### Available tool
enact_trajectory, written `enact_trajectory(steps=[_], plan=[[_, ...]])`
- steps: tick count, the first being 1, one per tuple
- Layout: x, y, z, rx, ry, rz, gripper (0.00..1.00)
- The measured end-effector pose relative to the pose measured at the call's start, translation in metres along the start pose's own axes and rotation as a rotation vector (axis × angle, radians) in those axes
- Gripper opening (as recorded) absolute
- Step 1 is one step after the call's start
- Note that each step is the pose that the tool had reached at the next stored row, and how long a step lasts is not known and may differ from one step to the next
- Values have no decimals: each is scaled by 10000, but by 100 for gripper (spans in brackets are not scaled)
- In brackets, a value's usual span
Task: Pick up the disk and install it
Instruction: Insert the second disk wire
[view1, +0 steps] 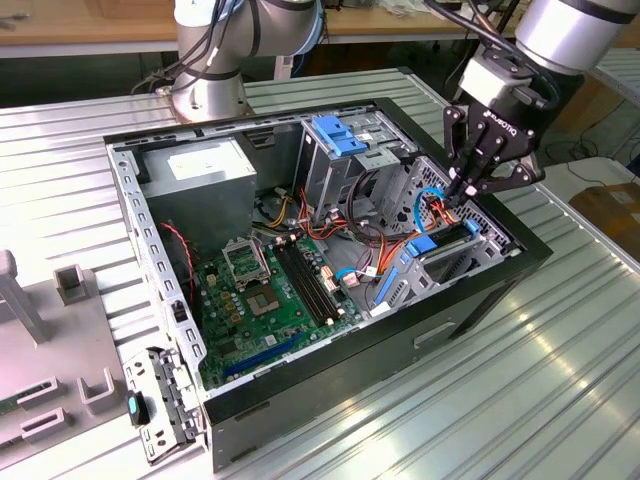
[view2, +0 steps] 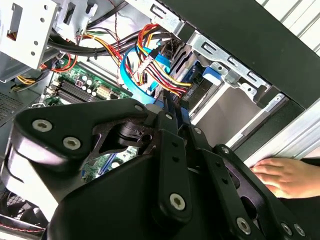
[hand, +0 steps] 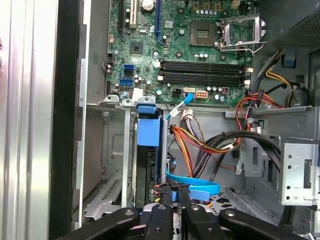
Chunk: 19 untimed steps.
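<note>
The disk (hand: 149, 150) stands on edge in the lower drive bay of the open computer case (view1: 330, 390), its bright blue carrier (hand: 148, 131) facing the motherboard. In the first wrist view my gripper (hand: 172, 194) is shut on a blue strip beside the disk, with the fingers (hand: 159, 210) close together. The exterior view shows my gripper (view1: 462, 190) pointing down into the bay at the case's corner on the exterior view's right, just above the blue carrier (view1: 440, 243). In the second wrist view the fingertips (view2: 167, 107) pinch a blue strip.
Orange, yellow and blue cables (hand: 200, 145) crowd the space beside the bay. A tall metal drive cage with a blue bracket (view1: 340, 135) stands behind it. The motherboard (view1: 270, 300) lies on the case floor. A person's hand (view2: 285, 175) rests on the table outside the case wall.
</note>
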<state>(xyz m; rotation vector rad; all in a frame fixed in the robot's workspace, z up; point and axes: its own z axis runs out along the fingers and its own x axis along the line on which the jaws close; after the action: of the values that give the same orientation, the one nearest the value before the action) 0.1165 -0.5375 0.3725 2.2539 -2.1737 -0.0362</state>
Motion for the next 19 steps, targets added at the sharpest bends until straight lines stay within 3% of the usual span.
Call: enact_trajectory(steps=[3,6,7,8,10,13,17,19], plan=[[5,0,4,9,-3,0,16],[51,2,10,20,-259,-5,16],[97,4,18,26,-406,-9,16],[159,27,36,56,-424,-10,16],[171,57,53,102,-424,-12,16],[208,79,134,267,-416,-16,16],[220,126,160,282,-415,-18,16],[217,127,136,282,-418,-16,16]])
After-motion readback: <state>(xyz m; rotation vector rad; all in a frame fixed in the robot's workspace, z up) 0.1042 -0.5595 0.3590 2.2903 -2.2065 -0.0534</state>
